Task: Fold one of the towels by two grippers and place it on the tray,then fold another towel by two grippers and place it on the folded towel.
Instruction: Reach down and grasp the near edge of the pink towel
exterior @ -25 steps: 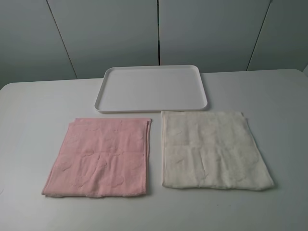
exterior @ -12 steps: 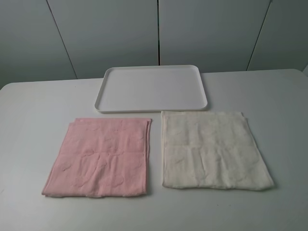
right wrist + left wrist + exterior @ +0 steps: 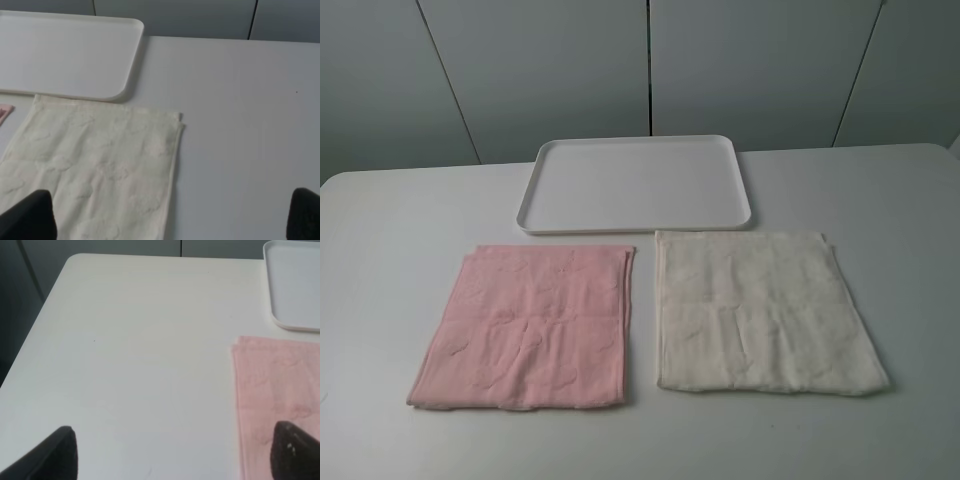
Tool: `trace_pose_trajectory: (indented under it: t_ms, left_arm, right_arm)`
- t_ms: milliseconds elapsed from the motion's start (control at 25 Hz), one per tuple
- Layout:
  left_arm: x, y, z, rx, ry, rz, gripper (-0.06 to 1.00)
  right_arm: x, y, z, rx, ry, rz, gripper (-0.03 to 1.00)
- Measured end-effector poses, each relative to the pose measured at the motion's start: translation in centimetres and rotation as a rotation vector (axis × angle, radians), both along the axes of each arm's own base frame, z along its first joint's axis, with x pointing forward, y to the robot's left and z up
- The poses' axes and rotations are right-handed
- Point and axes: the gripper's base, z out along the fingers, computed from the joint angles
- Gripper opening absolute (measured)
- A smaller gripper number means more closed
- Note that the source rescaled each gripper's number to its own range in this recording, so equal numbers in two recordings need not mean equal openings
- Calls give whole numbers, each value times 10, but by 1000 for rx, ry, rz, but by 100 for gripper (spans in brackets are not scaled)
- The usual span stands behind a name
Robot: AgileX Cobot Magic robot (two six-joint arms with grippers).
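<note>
No shift; left end effector (image 3: 175, 452), right end effector (image 3: 165, 215) apart, wrist views only.

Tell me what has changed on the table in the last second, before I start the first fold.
Nothing has visibly changed. The pink towel and the cream towel lie flat side by side as before. The tray behind them is still bare, and neither towel has been taken hold of.

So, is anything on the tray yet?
Nothing shows on the tray; its whole floor is bare. The pink towel and the cream towel lie on the table in front of it. Nothing covers any part of the tray.
</note>
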Motion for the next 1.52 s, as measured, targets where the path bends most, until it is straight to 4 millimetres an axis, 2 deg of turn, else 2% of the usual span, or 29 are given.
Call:
trace_pose_trajectory:
  t_ms: [280,560,680,800,960,1120,1240,1360,1520]
  left_arm:
    - [0,0,0,2,0,-1,99]
    - [1,0,0,92,18,-55,99]
    - [11,1,5,125,88,-86,99]
    - [33,2,18,176,194,-135,99]
    - [68,5,39,334,301,-265,99]
    - [112,9,45,586,407,-491,99]
    - [145,5,37,688,491,-666,99]
    - [176,-8,15,756,593,-855,99]
    - [204,-25,-17,856,728,-1048,99]
  right_arm:
    - [0,0,0,0,0,0,100]
    - [0,2,0,22,0,15,100]
    - [1,5,5,49,6,33,100]
    - [15,7,18,50,40,69,100]
    - [51,10,37,5,79,137,100]
    - [90,20,38,-107,159,363,100]
    - [117,31,31,-173,202,554,100]
    - [140,43,20,-157,227,703,100]
    - [163,63,4,-171,246,847,100]
